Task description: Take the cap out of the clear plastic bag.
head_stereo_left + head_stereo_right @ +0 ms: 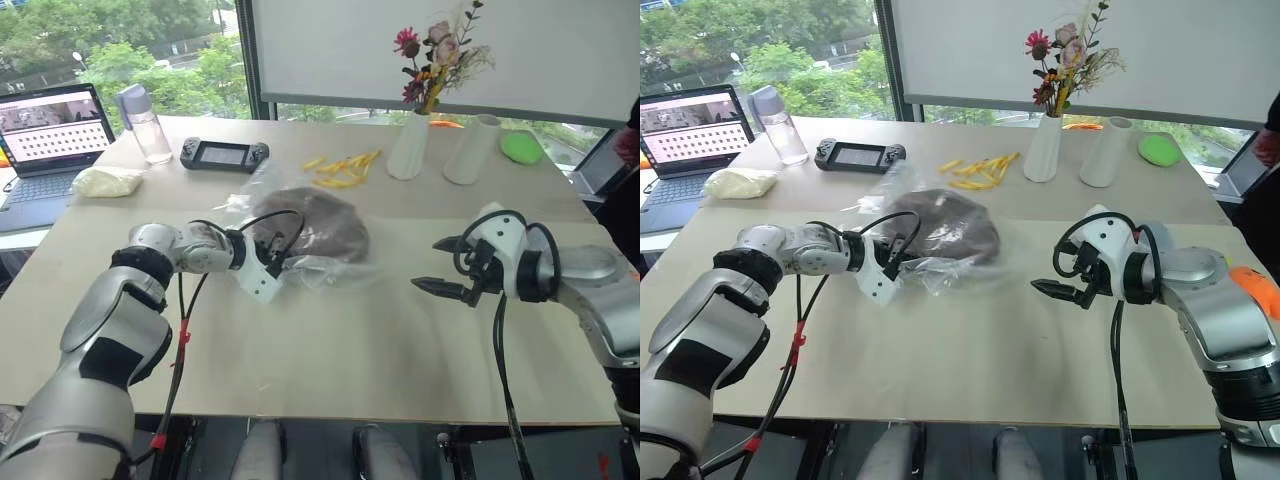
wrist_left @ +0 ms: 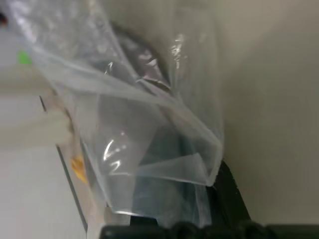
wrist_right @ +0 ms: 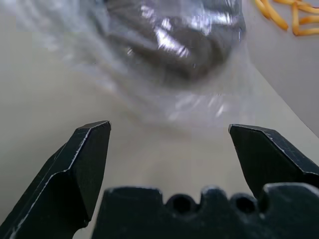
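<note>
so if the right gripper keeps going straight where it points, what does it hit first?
Most likely the clear plastic bag: the right gripper, jaws wide open, aims across bare table at the bag's near edge, with the cap inside just behind. Depth is hard to judge.

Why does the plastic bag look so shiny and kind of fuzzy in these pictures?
Left wrist view: the clear plastic bag sits very close, so it blurs, with white glints on its folds. Right wrist view: glare streaks smear across the bag over the cap. Left eye view: window daylight makes its wrinkles shine.
</note>
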`<state>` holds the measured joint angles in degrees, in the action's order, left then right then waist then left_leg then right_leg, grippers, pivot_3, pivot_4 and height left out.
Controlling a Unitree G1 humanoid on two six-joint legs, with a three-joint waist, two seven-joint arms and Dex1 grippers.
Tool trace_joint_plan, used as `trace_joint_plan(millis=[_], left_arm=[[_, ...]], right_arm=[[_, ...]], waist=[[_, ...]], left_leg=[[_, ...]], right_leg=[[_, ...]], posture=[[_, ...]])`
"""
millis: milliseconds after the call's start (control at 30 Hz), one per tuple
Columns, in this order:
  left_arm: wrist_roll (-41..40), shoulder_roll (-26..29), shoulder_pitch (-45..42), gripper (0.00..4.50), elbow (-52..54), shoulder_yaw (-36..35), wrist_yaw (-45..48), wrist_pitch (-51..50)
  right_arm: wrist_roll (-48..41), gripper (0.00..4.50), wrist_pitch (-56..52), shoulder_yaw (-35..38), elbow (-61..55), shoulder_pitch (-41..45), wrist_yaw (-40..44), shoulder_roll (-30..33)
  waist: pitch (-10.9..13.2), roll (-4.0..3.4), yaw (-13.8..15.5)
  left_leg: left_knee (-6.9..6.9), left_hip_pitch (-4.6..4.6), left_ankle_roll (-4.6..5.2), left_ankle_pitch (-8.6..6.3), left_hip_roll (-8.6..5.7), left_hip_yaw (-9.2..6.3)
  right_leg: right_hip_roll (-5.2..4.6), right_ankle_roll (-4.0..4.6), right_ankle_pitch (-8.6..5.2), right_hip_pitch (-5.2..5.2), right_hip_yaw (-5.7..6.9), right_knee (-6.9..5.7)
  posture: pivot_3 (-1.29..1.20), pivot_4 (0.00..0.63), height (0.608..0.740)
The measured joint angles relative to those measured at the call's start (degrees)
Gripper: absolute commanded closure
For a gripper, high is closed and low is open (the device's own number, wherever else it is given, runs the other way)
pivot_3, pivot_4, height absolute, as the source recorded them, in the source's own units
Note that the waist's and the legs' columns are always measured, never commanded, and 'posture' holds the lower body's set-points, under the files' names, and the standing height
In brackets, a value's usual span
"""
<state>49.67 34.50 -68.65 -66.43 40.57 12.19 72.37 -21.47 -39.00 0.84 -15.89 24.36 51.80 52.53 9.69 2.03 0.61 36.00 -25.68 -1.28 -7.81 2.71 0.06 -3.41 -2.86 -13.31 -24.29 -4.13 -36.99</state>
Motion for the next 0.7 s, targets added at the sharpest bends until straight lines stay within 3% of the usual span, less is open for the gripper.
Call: trace_joint_plan(millis=[200, 300, 400, 500, 600, 700], left_arm=[[3.0, 0.1, -0.6, 4.47, 3.0, 1.4, -4.3, 10.3], [11.6, 2.4, -2.1, 4.47, 4.7, 4.0, -13.7, 12.0], [26.2, 2.8, -7.0, 4.47, 4.4, 14.2, -33.6, 3.4], [37.6, 1.0, -9.8, 3.72, -1.0, 24.1, -51.3, -7.7], [41.6, -1.2, -10.5, 2.61, -6.8, 28.4, -59.3, -16.3], [42.2, -1.2, -12.0, 1.58, -10.5, 29.3, -61.2, -20.7]], right_arm=[[-0.1, 0.00, -0.8, 2.5, -3.0, -2.0, -1.4, 0.7], [-0.2, 0.00, -2.3, 3.4, -4.8, -3.6, -2.2, 1.0], [-0.4, 0.00, -3.0, 5.2, -6.1, -5.1, -2.7, 1.1], [-0.8, 0.00, -3.8, 6.2, -7.4, -5.9, -3.3, 1.1], [-1.3, 0.00, -4.3, 6.6, -7.4, -6.0, -3.7, 1.1], [-1.8, 0.00, -5.0, 6.4, -7.5, -5.7, -3.7, 1.1]], waist=[[0.0, 0.00, -0.5], [0.0, 0.01, -0.6], [0.0, 0.02, -0.3], [0.0, 0.03, 0.0], [0.0, 0.04, 0.0], [0.0, 0.05, -0.1]], left_leg=[[0.00, 0.05, 0.00, 0.00, 0.00, 0.00], [0.02, 0.06, 0.00, 0.00, 0.00, 0.00], [0.15, 0.06, 0.00, -0.01, -0.02, -0.02], [0.20, 0.03, 0.01, -0.02, -0.07, -0.02], [0.17, -0.06, 0.01, -0.02, -0.07, -0.02], [0.17, -0.18, 0.01, -0.03, -0.07, -0.02]], right_leg=[[0.00, -0.07, -0.03, 0.02, -0.01, -0.01], [0.00, -0.14, -0.04, 0.03, -0.02, -0.03], [0.00, -0.48, -0.20, 0.10, -0.02, -0.04], [-0.03, -0.54, -0.21, 0.06, -0.03, -0.04], [-0.02, -0.53, -0.21, -0.04, -0.02, -0.04], [-0.02, -0.52, -0.21, -0.14, -0.02, -0.05]], posture=[[0.00, 0.150, 0.740], [0.00, 0.150, 0.740], [0.00, 0.150, 0.740], [0.00, 0.150, 0.740], [0.00, 0.150, 0.740], [0.00, 0.150, 0.740]])
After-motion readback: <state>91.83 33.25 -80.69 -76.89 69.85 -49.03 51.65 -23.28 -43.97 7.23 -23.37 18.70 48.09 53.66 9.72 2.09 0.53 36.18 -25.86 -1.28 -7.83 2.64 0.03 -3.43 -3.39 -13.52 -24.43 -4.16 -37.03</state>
